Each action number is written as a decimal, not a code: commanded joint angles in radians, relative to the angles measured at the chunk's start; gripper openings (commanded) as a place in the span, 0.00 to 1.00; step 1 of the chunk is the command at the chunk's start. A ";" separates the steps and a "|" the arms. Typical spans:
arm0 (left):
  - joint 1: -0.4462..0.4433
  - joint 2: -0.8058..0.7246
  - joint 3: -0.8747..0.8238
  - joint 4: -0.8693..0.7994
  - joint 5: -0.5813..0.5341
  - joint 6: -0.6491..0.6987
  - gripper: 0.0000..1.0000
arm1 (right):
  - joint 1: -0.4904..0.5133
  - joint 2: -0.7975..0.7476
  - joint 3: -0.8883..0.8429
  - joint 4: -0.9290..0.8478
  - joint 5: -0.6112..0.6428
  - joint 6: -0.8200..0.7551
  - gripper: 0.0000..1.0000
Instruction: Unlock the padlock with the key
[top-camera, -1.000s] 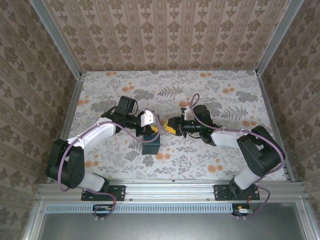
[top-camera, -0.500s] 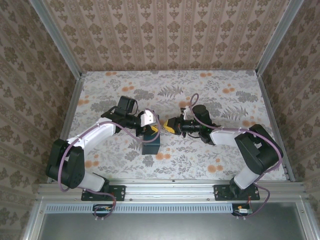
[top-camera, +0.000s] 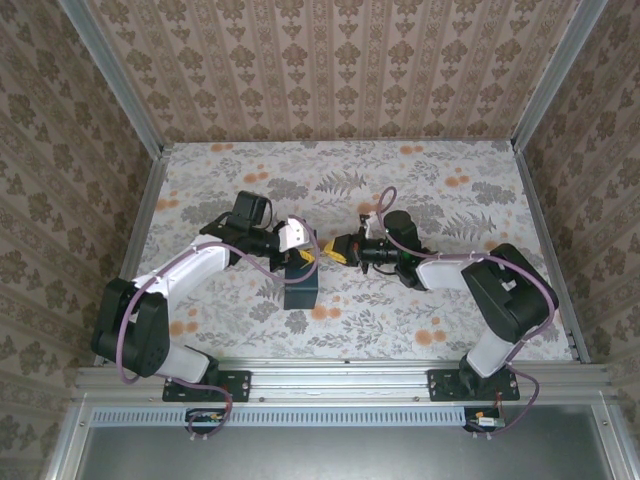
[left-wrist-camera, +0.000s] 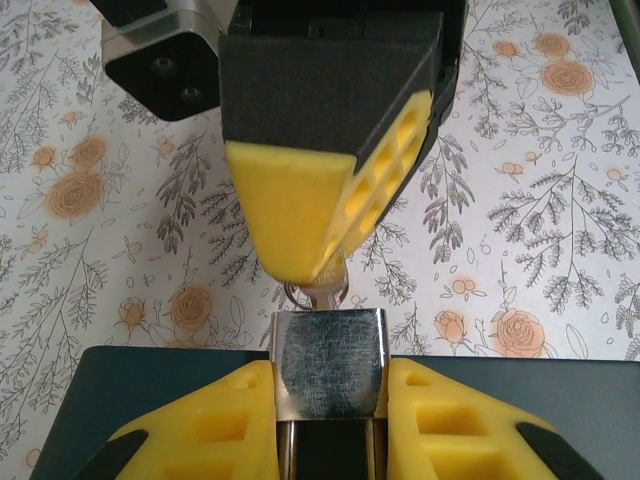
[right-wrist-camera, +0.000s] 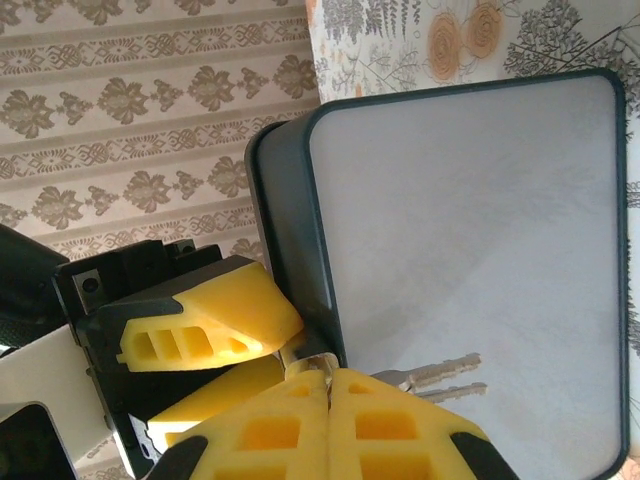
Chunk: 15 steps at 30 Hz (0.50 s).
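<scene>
- The right fingers (right-wrist-camera: 290, 425), yellow honeycombed pads on black mounts, are clenched tip to tip. They pinch the head end of the small silvery metal key (right-wrist-camera: 445, 368).
- Two thin toothed blades stick out past those tips. They lie over the lower part of the chunky dark-blue rounded-rectangular box (right-wrist-camera: 470, 230), whose broad face looks pale grey-white from the right wrist.
- The left fingers (left-wrist-camera: 200, 425), of the same yellow, grasp the padlock. One finger presses on each side of this shiny silver metal piece (left-wrist-camera: 330, 365) at the block's top edge.
- In the left wrist view, the right arm's yellow fingertip points down at that metal piece. A small key ring (left-wrist-camera: 318, 292) sits between the tip and the metal, touching or nearly touching both.
- From above, the two sets of fingers come close together at the padlock. The dark block sits just in front of the left fingers, near the middle of the desk and slightly toward the left arm.
- I cannot tell whether the block's base rests on the desk.
- The desk (top-camera: 450, 185) is covered in white cloth printed with grey leaves and orange flowers.
- Beige patterned wallpaper walls (top-camera: 330, 70) close it in on three sides.
</scene>
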 joint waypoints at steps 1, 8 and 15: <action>-0.012 0.037 -0.020 -0.060 -0.014 -0.013 0.24 | 0.053 0.030 0.003 0.175 0.008 0.061 0.02; -0.010 0.034 -0.016 -0.092 -0.008 -0.005 0.21 | 0.104 0.130 0.012 0.367 0.035 0.111 0.01; -0.002 0.034 -0.020 -0.077 -0.010 -0.015 0.14 | 0.120 0.114 0.014 0.394 0.016 0.064 0.00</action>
